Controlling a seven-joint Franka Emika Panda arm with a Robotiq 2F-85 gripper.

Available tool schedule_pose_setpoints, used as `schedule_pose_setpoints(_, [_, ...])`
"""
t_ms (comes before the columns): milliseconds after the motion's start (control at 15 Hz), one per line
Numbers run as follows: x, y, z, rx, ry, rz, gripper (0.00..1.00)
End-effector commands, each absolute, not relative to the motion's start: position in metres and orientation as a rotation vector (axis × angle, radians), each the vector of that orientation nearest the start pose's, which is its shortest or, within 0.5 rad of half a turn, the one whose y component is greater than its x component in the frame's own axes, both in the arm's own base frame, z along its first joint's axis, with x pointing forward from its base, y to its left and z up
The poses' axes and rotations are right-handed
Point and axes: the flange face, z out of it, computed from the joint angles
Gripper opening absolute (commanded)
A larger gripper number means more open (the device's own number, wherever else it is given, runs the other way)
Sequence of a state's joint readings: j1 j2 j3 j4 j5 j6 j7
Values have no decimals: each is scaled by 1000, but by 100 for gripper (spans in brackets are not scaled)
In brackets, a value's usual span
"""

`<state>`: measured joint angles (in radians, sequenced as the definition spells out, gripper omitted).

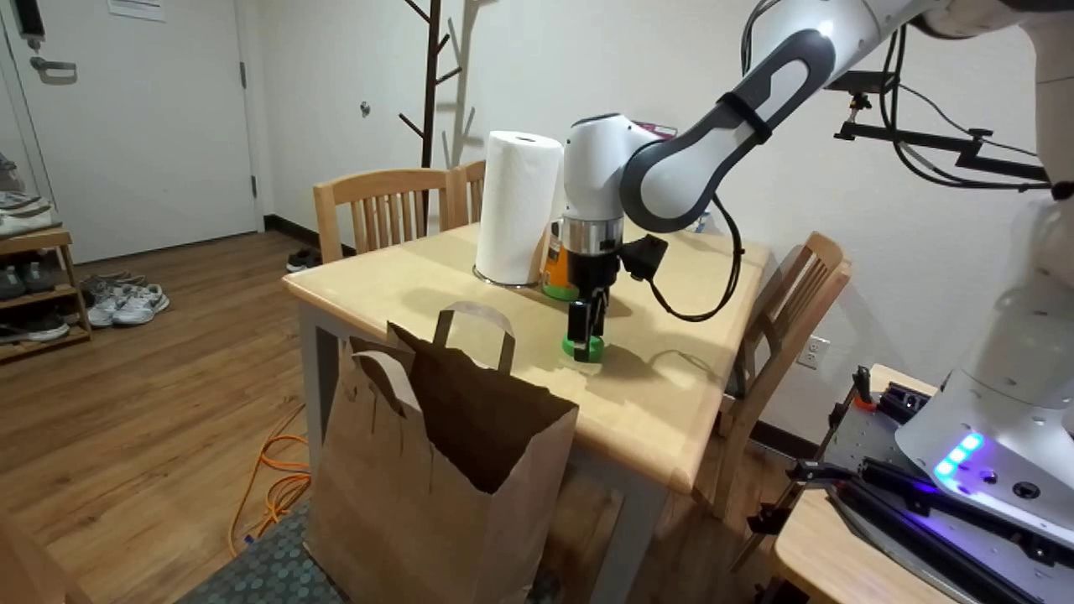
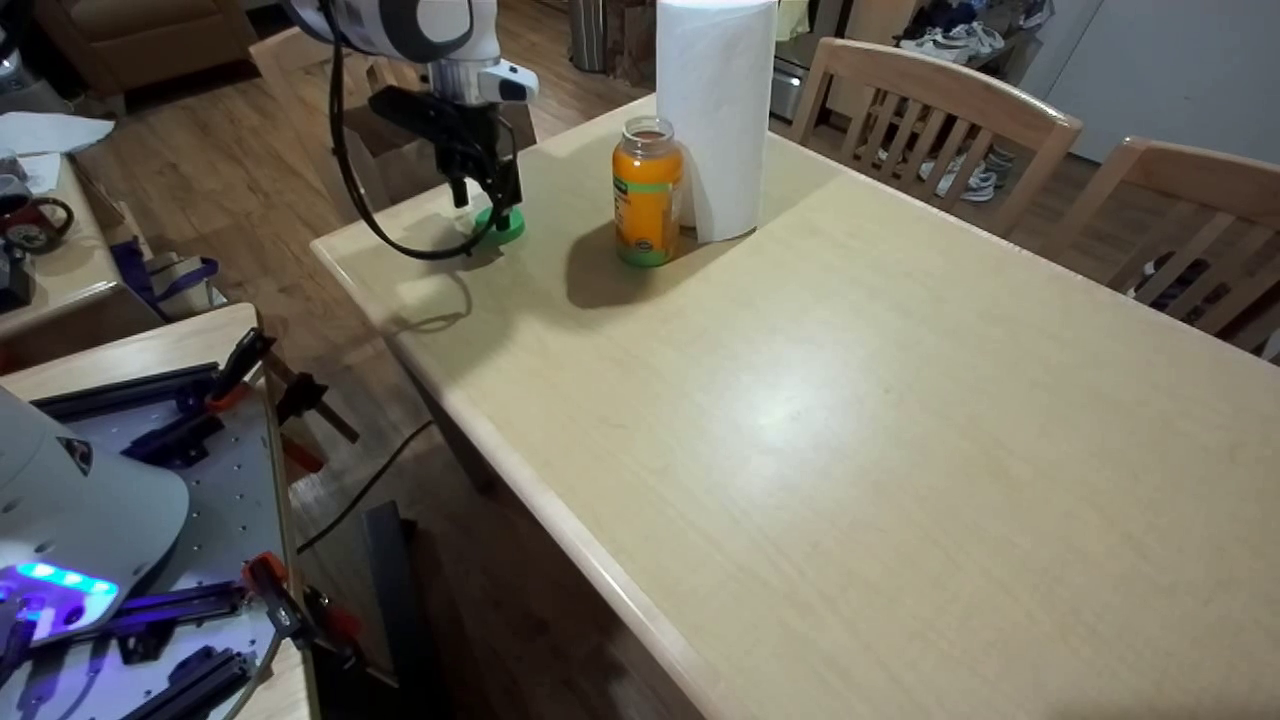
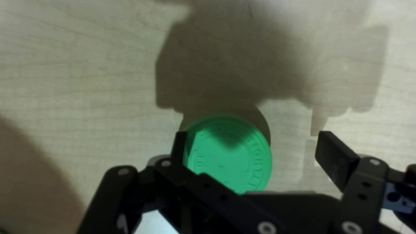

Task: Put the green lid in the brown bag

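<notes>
The green lid (image 1: 595,349) is a flat round disc lying on the table, and it shows in both exterior views (image 2: 509,230). In the wrist view the lid (image 3: 230,156) lies between the two fingers of my gripper (image 3: 255,144), close to the left finger with a gap to the right one. The gripper is open, low over the table, in both exterior views (image 1: 583,335) (image 2: 483,208). The fingers partly hide the lid. The brown bag (image 1: 419,495) stands open at the top beside the table's end, its looped handles up; its inside bottom is hidden.
On the table (image 2: 850,400) an open orange jar (image 2: 645,200) with a green label stands beside a tall paper towel roll (image 2: 715,120). Wooden chairs (image 1: 386,197) stand around the table. The bag stands on a patterned seat (image 1: 260,562).
</notes>
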<state>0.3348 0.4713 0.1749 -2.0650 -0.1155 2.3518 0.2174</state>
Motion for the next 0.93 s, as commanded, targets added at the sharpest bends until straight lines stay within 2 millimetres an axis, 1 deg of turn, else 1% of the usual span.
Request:
schedule_pose_setpoints(0, [496, 285, 203, -3156, -662, 242, 100])
schedule_pose_setpoints(200, [494, 291, 211, -3170, -693, 203, 100])
schedule_pose_setpoints(333, [496, 291, 216, -3185, -710, 170, 100])
schedule_pose_setpoints(467, [498, 288, 219, -3196, -722, 139, 100])
schedule_pose_setpoints(600, [505, 281, 222, -3213, -738, 109, 100])
schedule_pose_setpoints(867, [513, 272, 218, -3191, -739, 90, 100])
